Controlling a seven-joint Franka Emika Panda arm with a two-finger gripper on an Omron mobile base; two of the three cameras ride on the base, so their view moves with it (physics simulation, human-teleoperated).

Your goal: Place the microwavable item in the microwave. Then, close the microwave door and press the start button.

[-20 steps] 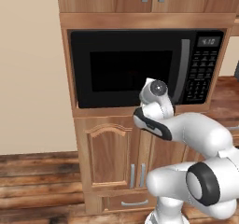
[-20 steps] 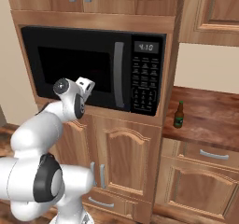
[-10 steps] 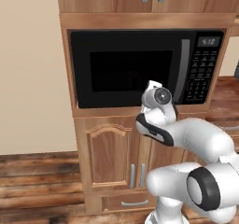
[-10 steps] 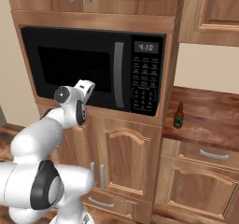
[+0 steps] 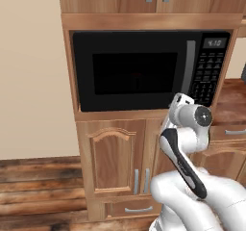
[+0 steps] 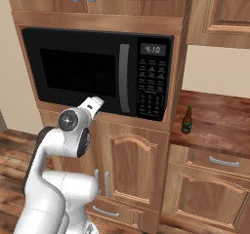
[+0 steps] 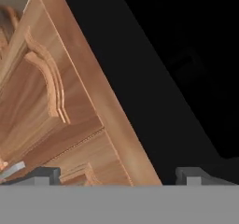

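I see the microwave [image 6: 97, 72], a big black box set in wood cabinetry, its door [image 5: 132, 71] closed flush, grey bar handle [image 6: 124, 78] beside the keypad [image 6: 152, 87]. My claw [image 7: 116, 174] stands wide, gripping nothing, by the door's lower edge. A bottle [image 6: 186, 120] stands on the counter [image 6: 219, 118], well clear.

microwave [image 6: 97, 72]: black, grey handle | bottle [image 6: 186, 120]: brown, green label | cabinets [image 6: 132, 165]: reddish wood
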